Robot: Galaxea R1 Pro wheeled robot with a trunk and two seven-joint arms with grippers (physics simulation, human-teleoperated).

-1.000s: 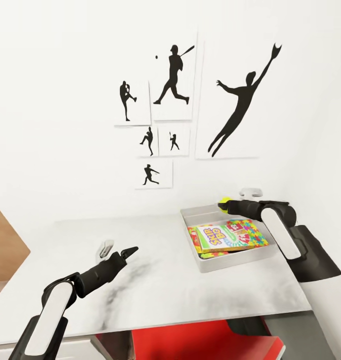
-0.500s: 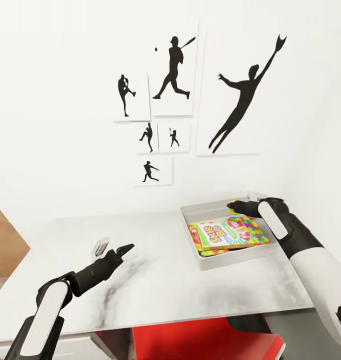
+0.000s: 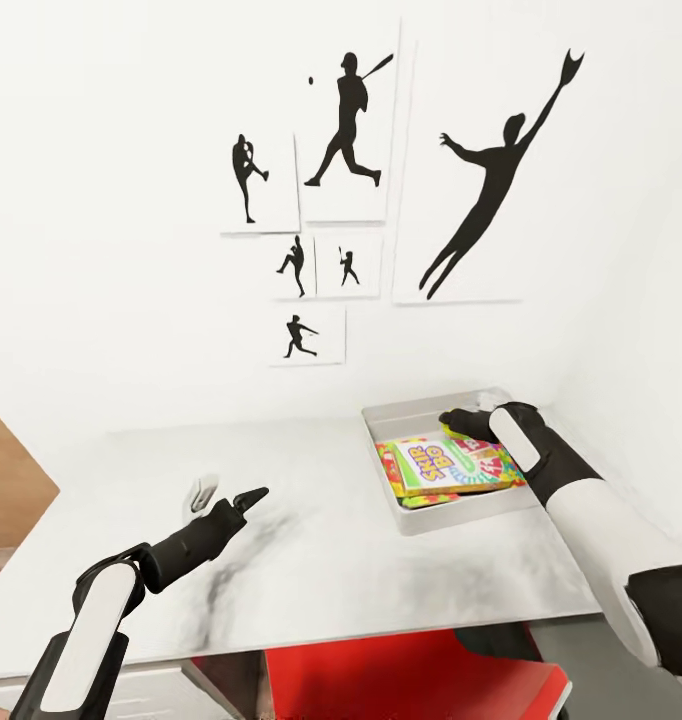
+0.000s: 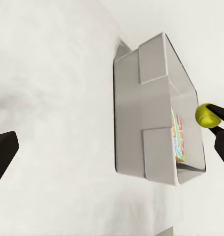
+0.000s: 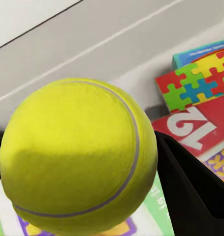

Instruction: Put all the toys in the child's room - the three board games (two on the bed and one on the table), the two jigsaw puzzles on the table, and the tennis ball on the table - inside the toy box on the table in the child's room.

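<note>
The grey toy box [image 3: 381,470] stands at the table's far right, holding a Skip-Bo board game [image 3: 431,462] and a colourful jigsaw puzzle [image 3: 499,462]. My right gripper [image 3: 449,422] hangs low over the box's far half, shut on the yellow tennis ball [image 3: 452,430]. Close up in the right wrist view, the tennis ball [image 5: 77,152] sits just above the games, with the puzzle box [image 5: 200,78] beside it. The left wrist view shows the toy box [image 4: 141,108] and the ball [image 4: 206,115] over its rim. My left gripper [image 3: 229,492] hovers open over bare table.
The white marbled table [image 3: 311,570] meets a wall with black baseball silhouettes [image 3: 346,130]. A red seat [image 3: 401,680] shows under the table's front edge. A wooden panel [image 3: 11,480] stands at the left. The right wall runs close behind the box.
My right gripper has come down and leftward with the tennis ball, from the box's far right corner to low over the games. The head camera shifted slightly. The left arm barely moved.
</note>
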